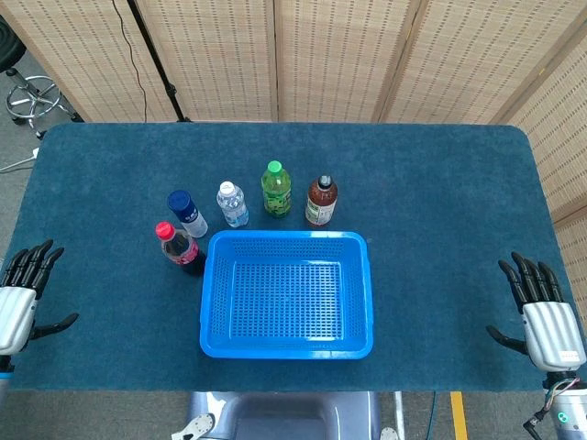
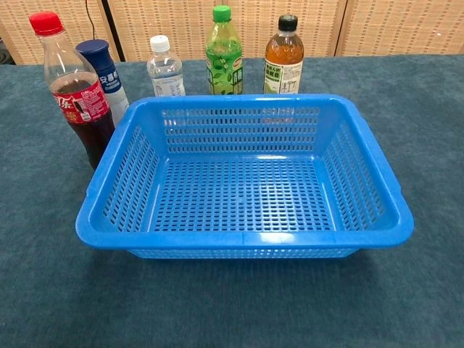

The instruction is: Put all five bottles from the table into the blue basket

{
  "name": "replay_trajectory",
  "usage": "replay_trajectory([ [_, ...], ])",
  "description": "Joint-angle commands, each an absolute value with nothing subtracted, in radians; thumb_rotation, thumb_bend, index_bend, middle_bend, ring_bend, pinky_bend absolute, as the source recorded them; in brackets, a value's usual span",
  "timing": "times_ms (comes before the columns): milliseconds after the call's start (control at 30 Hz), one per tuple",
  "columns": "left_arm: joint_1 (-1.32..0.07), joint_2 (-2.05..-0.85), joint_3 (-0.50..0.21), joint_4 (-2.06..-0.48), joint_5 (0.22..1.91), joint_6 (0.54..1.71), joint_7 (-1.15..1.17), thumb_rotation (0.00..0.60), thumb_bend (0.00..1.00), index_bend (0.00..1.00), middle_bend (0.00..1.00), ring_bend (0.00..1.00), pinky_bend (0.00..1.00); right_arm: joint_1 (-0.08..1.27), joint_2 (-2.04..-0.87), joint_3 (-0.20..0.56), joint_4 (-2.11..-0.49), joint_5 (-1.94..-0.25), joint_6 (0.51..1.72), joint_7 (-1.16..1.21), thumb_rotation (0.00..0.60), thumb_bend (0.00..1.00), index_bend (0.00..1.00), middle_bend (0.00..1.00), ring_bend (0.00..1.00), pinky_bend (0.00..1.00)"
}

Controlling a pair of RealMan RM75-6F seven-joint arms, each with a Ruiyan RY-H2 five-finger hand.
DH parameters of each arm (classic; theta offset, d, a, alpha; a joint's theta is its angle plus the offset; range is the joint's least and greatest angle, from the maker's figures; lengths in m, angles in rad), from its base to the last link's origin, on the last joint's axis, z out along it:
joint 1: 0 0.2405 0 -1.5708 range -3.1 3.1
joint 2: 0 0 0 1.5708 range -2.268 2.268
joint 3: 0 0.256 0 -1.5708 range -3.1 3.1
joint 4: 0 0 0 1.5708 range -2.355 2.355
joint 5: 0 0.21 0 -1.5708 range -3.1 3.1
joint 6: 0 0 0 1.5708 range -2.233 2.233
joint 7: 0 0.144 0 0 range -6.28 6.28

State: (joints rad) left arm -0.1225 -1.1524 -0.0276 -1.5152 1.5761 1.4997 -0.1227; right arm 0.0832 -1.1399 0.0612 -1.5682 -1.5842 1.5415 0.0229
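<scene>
Bottles stand upright on the desk point(image 1: 440, 211), none in either hand. The left hand point(image 1: 23, 293) and right hand point(image 1: 543, 316) hover empty with fingers apart at the near corners, well apart from the blue basket point(image 2: 246, 238). Along its far and left rim stand the red-capped cola bottle point(image 2: 72, 90), blue-capped bottle point(image 2: 106, 72), clear water bottle point(image 2: 164, 69), green tea bottle point(image 2: 223, 54) and brown tea bottle point(image 2: 283, 58); label writing is unreadable.

Head view: high, looking steeply down over table. Chest view: low, close, facing forward. Both share blue perforated plastic basket point(image 1: 286, 344) point(image 2: 244, 238).
</scene>
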Motion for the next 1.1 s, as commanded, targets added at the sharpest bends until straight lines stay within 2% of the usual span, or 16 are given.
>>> replay_trajectory([
  [33,-0.127,-1.152,-0.026,-1.516,1.571,1.488,-0.125,0.6,0.02,0.0,0.0,0.0,0.0,0.086,-1.144,0.062,-1.564,-1.579,1.534,0.018,0.6,0.0,0.0,0.0,0.0,0.0],
  [400,-0.131,-1.156,-0.029,-1.51,1.57,1.489,-0.142,0.6,0.02,0.0,0.0,0.0,0.0,0.085,-1.141,0.061,-1.565,-1.581,1.538,0.027,0.6,0.0,0.0,0.0,0.0,0.0],
  [533,-0.193,-1.172,-0.013,-1.431,1.643,1.441,-0.431,0.6,0.02,0.0,0.0,0.0,0.0,0.081,-1.136,0.065,-1.569,-1.575,1.545,0.036,0.6,0.0,0.0,0.0,0.0,0.0],
  [733,-0.298,-1.277,0.006,-1.185,1.695,1.372,-0.988,0.6,0.02,0.0,0.0,0.0,0.0,0.079,-1.134,0.069,-1.572,-1.571,1.55,0.04,0.6,0.0,0.0,0.0,0.0,0.0],
  [900,-0.341,-1.381,0.0,-1.015,1.696,1.371,-1.174,0.6,0.02,0.0,0.0,0.0,0.0,0.081,-1.135,0.071,-1.571,-1.564,1.544,0.038,0.6,0.0,0.0,0.0,0.0,0.0],
  [1100,-0.379,-1.47,-0.021,-0.935,1.675,1.38,-1.292,0.6,0.02,0.0,0.0,0.0,0.0,0.083,-1.136,0.072,-1.569,-1.561,1.54,0.037,0.6,0.0,0.0,0.0,0.0,0.0],
])
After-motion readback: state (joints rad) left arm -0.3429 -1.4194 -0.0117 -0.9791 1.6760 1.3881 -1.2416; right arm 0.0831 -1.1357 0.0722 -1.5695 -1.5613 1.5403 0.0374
